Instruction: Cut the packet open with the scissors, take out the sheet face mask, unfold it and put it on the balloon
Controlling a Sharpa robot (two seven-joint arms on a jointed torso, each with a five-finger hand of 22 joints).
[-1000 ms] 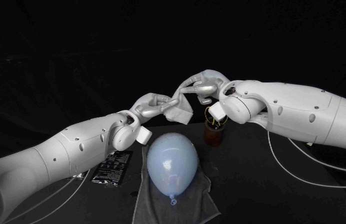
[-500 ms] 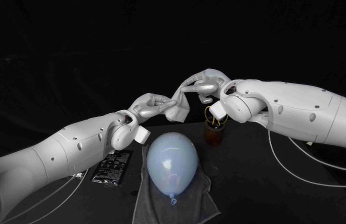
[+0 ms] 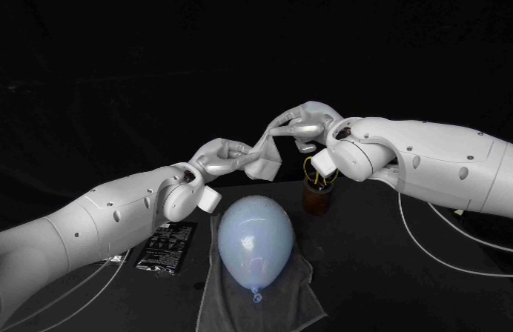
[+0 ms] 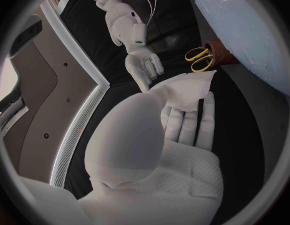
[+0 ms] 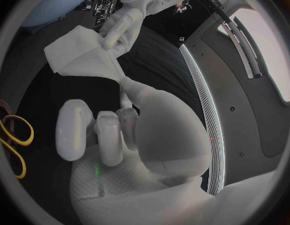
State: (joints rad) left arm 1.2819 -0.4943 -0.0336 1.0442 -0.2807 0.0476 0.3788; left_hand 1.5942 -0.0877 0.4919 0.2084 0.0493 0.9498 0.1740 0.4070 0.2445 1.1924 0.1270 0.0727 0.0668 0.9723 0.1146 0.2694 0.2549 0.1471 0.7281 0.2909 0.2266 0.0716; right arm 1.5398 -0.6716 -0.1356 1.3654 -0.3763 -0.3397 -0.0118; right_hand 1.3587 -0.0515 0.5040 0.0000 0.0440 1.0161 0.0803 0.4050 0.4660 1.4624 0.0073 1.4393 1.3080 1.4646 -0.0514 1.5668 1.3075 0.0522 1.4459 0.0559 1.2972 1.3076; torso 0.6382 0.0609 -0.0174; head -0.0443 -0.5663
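Note:
The white folded sheet mask (image 3: 266, 164) hangs in the air between my two hands, above the far end of the balloon. My left hand (image 3: 224, 155) grips its lower left part and my right hand (image 3: 300, 123) pinches its top corner. The left wrist view has the mask (image 4: 186, 89) at my fingertips (image 4: 182, 121), with the right hand (image 4: 144, 68) beyond it. From the right wrist, the mask (image 5: 79, 53) stretches from my right hand (image 5: 123, 127) to the left hand (image 5: 122, 26). The pale blue balloon (image 3: 254, 241) lies on a grey cloth (image 3: 280, 302). Yellow-handled scissors (image 3: 319, 170) stand in a brown cup (image 3: 317, 198).
The cut black packet (image 3: 167, 247) lies flat on the table left of the balloon, under my left forearm. White cables (image 3: 449, 250) trail over the table at the right. The cup with the scissors (image 4: 199, 58) stands just below my right wrist.
The mask's lower edge has risen slightly and my left hand has shifted a little. Balloon, packet and scissors have not moved.

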